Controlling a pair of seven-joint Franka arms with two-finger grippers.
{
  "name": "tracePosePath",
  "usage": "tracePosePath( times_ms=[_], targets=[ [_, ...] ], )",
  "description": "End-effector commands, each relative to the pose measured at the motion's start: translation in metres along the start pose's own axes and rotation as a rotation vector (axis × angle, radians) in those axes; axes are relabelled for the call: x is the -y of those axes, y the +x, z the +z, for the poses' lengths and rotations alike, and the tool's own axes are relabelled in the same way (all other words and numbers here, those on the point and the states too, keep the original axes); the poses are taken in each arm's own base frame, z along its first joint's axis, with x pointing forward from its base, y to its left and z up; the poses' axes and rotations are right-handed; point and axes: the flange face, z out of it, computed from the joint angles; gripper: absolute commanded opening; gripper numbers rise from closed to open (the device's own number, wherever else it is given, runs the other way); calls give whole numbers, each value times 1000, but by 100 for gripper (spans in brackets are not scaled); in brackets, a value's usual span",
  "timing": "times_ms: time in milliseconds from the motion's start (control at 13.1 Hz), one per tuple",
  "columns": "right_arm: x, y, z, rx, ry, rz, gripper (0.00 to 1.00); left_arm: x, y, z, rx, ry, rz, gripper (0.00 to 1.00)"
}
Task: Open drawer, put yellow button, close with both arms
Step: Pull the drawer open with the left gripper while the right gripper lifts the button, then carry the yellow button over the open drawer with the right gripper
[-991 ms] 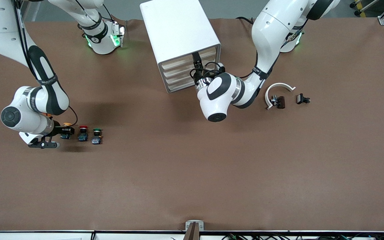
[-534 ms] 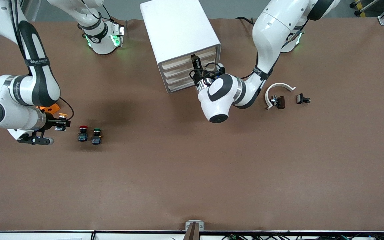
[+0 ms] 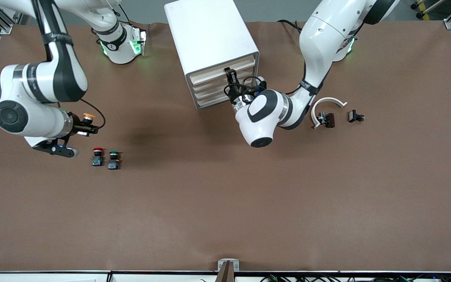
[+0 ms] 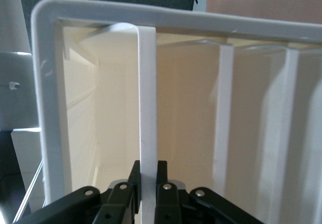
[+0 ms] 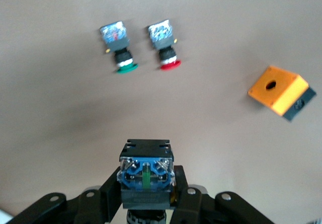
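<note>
the white cabinet faces the front camera at mid-desk; my left claw is clamped on the front edge of the drawer, its top one, not yet pulled out. toward the right arm's end, my right claw grips the yellow button in the air, well apart from the drawer.

Red button and green button side by side at eight o'clock; white arc with two black clips at three o'clock.
</note>
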Motion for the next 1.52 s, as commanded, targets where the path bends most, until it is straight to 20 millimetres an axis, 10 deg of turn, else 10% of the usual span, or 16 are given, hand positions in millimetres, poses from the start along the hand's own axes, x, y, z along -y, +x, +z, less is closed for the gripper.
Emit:
tracePosePath(
  times_ms=[0,534,915,991,1143,1448],
  targets=[
    [41,-33,-43,15,-12,69,31,0,18,-48,85,8,-23,0],
    [208,-172,-99,38,91,425,30,-12,51,-130,239,-36,-12,0],
    [315,-221,-82,30,231,689,30,-18,56,-147,290,-80,-5,1],
    [329,-223,-72,27,246,730,30,-19,59,-153,299,-91,-3,15],
    [353,-232,-58,22,275,779,30,-15,59,-158,304,-101,12,100],
    [379,-232,-35,19,304,838,31,-6,75,-197,361,-147,34,100]
  ],
)
